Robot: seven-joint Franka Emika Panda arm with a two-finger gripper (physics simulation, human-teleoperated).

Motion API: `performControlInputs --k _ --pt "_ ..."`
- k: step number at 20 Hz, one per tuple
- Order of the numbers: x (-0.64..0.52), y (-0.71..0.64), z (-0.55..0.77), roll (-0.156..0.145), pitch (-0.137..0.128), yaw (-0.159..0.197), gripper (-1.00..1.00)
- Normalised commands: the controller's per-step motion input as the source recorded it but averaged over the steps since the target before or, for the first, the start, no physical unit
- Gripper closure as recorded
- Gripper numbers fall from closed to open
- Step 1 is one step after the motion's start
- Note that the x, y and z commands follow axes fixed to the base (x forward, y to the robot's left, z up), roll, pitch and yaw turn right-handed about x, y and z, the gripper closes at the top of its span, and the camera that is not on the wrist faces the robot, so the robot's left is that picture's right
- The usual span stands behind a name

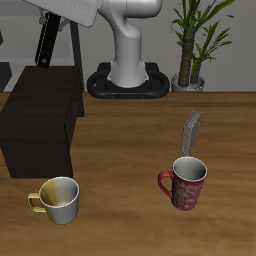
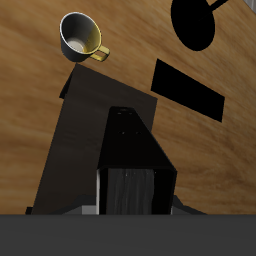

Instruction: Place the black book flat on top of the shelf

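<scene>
The shelf [image 1: 40,125] stands far out at one side of the table [image 1: 130,215]. A mug [image 1: 57,199] sits nearer the table's front edge, just before the shelf. A second mug [image 1: 184,182] stands well apart from the first, also near the front. A grey book [image 1: 191,130] stands upright just behind that second mug. High above the shelf, the gripper [image 1: 68,15] holds the black book [image 1: 46,40] tilted. A potted plant [image 1: 195,40] stands at the far back, beside the robot's base [image 1: 130,75].

Even, soft simulator lighting; low-resolution renders, slightly blurred. Solid black objects sit on the desk [image 2: 40,110] in the wrist view.
</scene>
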Motion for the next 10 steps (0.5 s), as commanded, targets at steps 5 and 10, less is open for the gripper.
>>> performControlInputs --k 5,10 --pt "0.27 -0.53 -0.27 -0.234 0.018 0.025 1.00" --pt "0.17 -0.24 -0.34 -0.228 0.009 0.074 1.00"
